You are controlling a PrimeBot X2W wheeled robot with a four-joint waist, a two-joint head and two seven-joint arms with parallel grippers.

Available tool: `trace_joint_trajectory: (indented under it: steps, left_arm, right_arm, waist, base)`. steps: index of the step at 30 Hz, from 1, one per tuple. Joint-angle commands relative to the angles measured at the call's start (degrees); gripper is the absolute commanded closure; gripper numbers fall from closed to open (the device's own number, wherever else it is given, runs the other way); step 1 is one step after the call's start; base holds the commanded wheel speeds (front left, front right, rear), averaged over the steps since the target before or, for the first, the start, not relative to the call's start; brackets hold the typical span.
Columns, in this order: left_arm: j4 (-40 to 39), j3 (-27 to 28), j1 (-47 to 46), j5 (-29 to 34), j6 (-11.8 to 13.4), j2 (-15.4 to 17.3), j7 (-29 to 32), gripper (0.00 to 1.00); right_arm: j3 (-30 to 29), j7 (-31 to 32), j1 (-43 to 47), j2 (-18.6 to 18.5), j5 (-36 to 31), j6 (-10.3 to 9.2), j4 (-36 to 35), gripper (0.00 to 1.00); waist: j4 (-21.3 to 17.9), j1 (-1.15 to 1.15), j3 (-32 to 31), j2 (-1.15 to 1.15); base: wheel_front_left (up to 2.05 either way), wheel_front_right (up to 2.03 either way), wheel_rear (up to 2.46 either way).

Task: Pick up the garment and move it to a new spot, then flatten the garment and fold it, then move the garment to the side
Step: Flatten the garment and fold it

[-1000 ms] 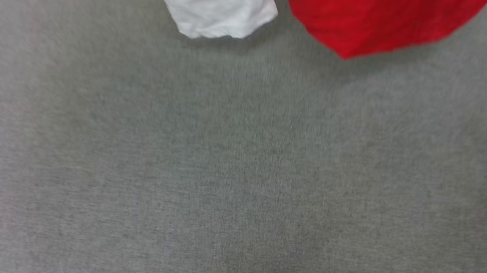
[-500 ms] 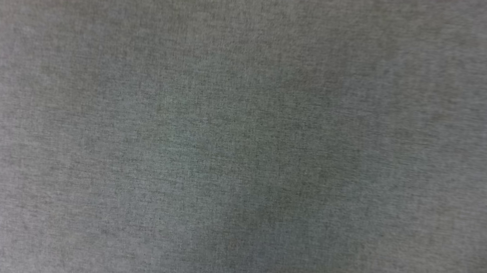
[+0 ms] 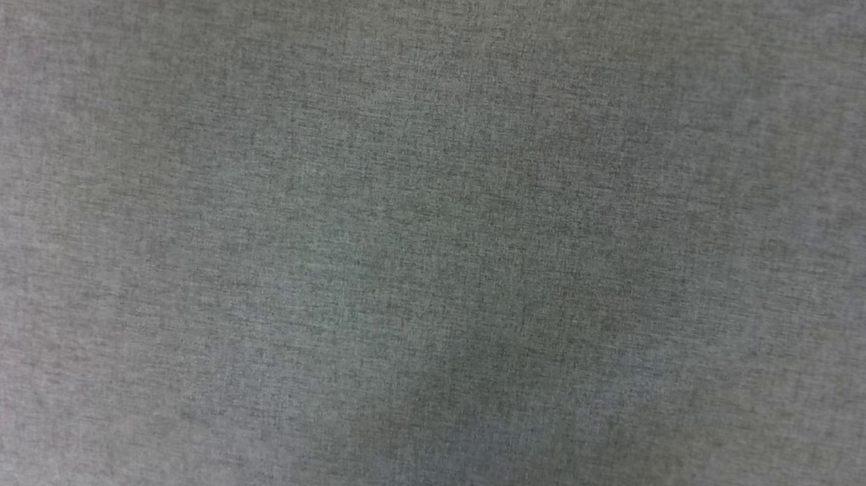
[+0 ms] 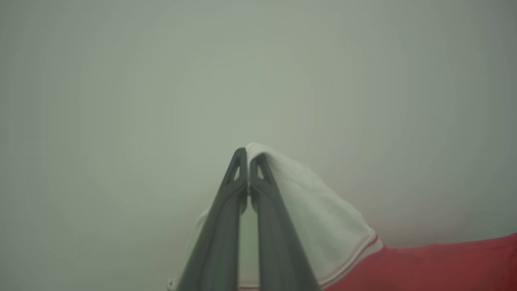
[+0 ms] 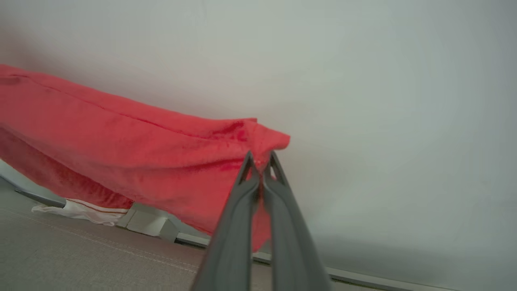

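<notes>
The garment (image 5: 121, 145), red with white sleeves and red-white stripe trim, hangs stretched in the air between both grippers. My left gripper (image 4: 247, 161) is shut on the edge of a white sleeve (image 4: 319, 214), and the red body (image 4: 444, 262) trails off to the lower right. My right gripper (image 5: 260, 161) is shut on a bunched red corner. In the right wrist view the other white sleeve (image 5: 80, 210) dangles low at the far end, close to the grey surface; whether it touches I cannot tell. Lettering and number are hidden.
Grey woven fabric (image 3: 433, 243) covers the work surface across the head view. A pale wall (image 5: 363, 81) stands behind the garment, and a grey ledge or trim (image 5: 161, 224) runs along its foot at the surface's far edge.
The head view has shifted: a second ago the white sleeve and red cloth showed at its top edge, now just grey surface. Since half a second ago it looks the same.
</notes>
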Motion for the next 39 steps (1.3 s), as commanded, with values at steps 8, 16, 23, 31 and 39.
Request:
trace_joint_trajectory:
  steps: [8, 16, 23, 31, 39]
  left_arm:
    - [-1.41, 0.02, 14.48, -2.84, -4.12, 0.60, -2.43, 1.00]
    - [-7.84, 1.05, 32.45, -4.31, -4.97, 2.29, -2.79, 1.00]
    - [-16.07, 2.60, 51.54, -7.18, -4.98, 4.49, -2.82, 1.00]
    - [-23.17, 6.25, 70.60, -7.57, -4.98, 5.29, -2.83, 1.00]
    - [-27.50, 9.03, 85.79, -7.49, -4.99, 5.20, -2.83, 1.00]
  right_arm:
    - [2.12, -4.28, 13.59, -0.41, 5.36, -0.05, -2.98, 1.00]
    - [5.29, -7.40, 25.75, -0.80, 10.10, -0.05, -4.56, 1.00]
    - [9.50, -9.60, 37.32, -0.70, 13.51, -0.05, -5.88, 1.00]
    - [13.63, -10.84, 49.54, -0.14, 18.04, -0.05, -7.08, 1.00]
    - [17.62, -11.91, 59.53, -1.00, 21.79, -0.05, -8.58, 1.00]
  waist:
    - [-0.75, -0.01, -4.30, 0.00]
    - [-1.49, -0.01, -12.38, 0.00]
    - [-1.78, -0.01, -21.88, 0.00]
    - [-2.25, -0.01, -31.92, 0.00]
    - [-3.05, -0.01, -38.93, 0.00]
  base:
    - [0.00, 0.00, 0.00]
    - [0.00, 0.00, 0.00]
    - [0.00, 0.00, 0.00]
    - [0.00, 0.00, 0.00]
    - [0.00, 0.00, 0.00]
